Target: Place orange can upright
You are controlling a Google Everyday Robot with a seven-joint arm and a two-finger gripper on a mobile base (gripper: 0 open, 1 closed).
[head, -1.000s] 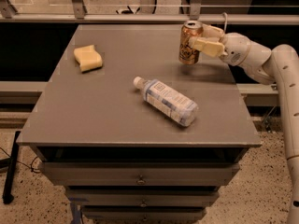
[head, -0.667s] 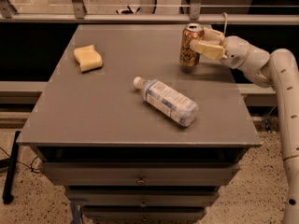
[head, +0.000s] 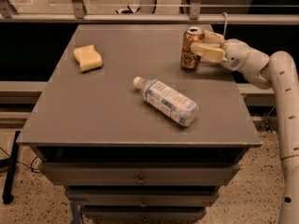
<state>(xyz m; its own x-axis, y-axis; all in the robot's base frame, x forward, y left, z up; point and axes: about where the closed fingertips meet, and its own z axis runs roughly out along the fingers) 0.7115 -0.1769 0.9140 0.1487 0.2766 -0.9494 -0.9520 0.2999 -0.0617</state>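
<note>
The orange can stands upright on the grey table near its far right edge, silver top up. My gripper reaches in from the right at the can's height. Its fingers are spread, one in front and one behind, with their tips at the can's right side. The can rests on the table.
A clear plastic water bottle with a white-blue label lies on its side mid-table. A yellow sponge lies at the far left. A railing runs behind the table. Drawers are below the front edge. My white arm stands along the right side.
The can has been lowered upright onto the table. My gripper stays at its right side and has hardly moved, only sinking slightly.
</note>
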